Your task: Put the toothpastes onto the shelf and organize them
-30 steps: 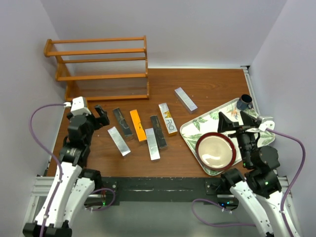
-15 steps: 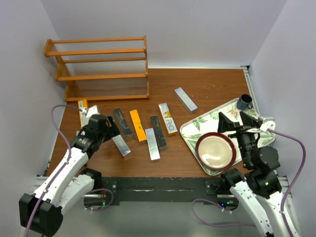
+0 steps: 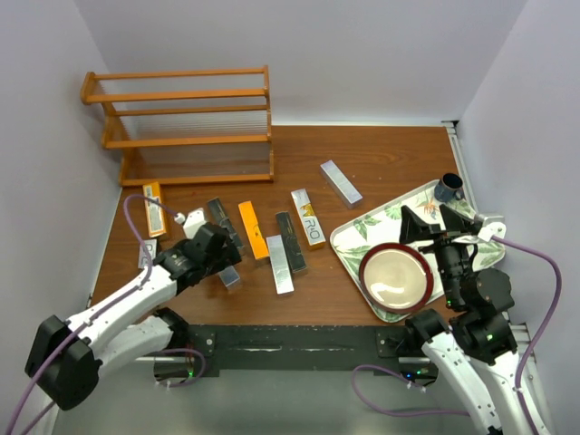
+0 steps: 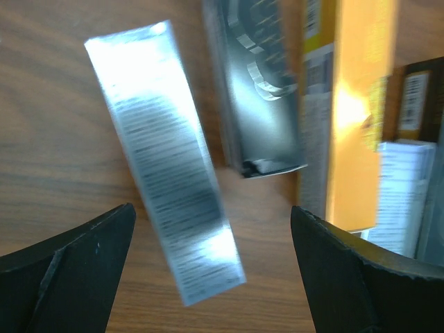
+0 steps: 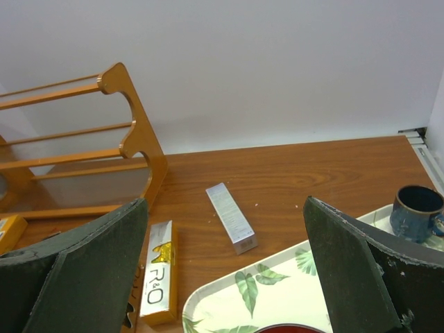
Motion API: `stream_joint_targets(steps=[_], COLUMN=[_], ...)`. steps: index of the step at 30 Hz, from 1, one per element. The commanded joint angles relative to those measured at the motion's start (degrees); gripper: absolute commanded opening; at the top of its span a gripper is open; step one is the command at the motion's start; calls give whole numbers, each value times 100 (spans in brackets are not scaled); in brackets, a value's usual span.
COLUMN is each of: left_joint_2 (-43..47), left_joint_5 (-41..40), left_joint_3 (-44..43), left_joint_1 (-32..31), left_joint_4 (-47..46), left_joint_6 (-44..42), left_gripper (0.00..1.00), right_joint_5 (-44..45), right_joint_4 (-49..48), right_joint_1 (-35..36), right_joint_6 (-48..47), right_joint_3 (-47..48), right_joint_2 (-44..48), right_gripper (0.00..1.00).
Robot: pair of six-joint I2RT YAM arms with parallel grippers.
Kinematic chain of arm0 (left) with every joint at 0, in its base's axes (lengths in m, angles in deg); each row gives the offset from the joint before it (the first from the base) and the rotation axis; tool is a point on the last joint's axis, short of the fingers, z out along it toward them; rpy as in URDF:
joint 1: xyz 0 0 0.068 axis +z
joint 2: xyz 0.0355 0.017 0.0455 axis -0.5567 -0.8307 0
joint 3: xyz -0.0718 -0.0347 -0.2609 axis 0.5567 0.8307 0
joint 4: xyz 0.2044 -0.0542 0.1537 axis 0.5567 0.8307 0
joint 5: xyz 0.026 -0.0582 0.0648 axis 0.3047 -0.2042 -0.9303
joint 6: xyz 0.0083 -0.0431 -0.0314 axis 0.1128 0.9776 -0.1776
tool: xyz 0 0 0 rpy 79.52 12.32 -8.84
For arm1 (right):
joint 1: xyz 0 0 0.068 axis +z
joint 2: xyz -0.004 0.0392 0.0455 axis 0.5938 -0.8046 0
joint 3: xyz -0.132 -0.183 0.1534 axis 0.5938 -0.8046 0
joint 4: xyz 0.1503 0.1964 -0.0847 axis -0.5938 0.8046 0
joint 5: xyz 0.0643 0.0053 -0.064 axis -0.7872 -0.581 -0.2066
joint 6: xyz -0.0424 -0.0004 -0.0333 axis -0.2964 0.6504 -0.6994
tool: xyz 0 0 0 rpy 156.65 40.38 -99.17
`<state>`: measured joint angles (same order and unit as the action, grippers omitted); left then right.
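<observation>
The wooden shelf (image 3: 186, 118) stands at the back left with nothing on its rails. Several toothpaste cartons lie loose on the table. My left gripper (image 3: 223, 260) is open and hovers over a silver carton (image 4: 166, 152), which lies between its fingertips (image 4: 76, 270). Beside it lie a black carton (image 4: 260, 90) and an orange carton (image 4: 354, 111). Farther right are a black carton (image 3: 290, 240), a silver one (image 3: 280, 265), a gold-and-white one (image 3: 308, 217) and a silver one (image 3: 341, 182). Another orange carton (image 3: 154, 208) lies at the far left. My right gripper (image 3: 435, 222) is open and empty above the tray.
A leaf-patterned tray (image 3: 358, 237) at the right holds a red-rimmed bowl (image 3: 396, 276) and a dark blue mug (image 3: 449, 188). The right wrist view shows the shelf end (image 5: 132, 132), the silver carton (image 5: 231, 217) and the gold-and-white carton (image 5: 158, 272).
My left arm has swung forward and to the right, from beside the shelf to over the silver carton. This uncovered the orange carton at the far left. The right arm has not moved.
</observation>
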<state>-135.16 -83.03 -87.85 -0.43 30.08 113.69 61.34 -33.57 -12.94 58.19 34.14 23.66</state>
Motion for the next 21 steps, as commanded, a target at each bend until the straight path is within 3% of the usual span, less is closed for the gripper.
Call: stream_joint_targets(steps=[1,8,21], left_joint_2=[-543,-1266,-2180], left_joint_5=[-832,-1148,-1298], left_joint_3=[-848,-964,-1140], left_joint_1=[-388,-467,-459], left_joint_4=[-204,-722,-1276], left_joint_6=[338,382,364], left_gripper=[100,96,66], right_joint_5=[-62,-10,-27], right_joint_4=[-101,-48,-39], right_joint_1=[-28,-20,-20], right_joint_6=[74,66,48], right_joint_3=[20,47,47], right_joint_2=[-36,-27,-18], right_gripper=[99,99,99])
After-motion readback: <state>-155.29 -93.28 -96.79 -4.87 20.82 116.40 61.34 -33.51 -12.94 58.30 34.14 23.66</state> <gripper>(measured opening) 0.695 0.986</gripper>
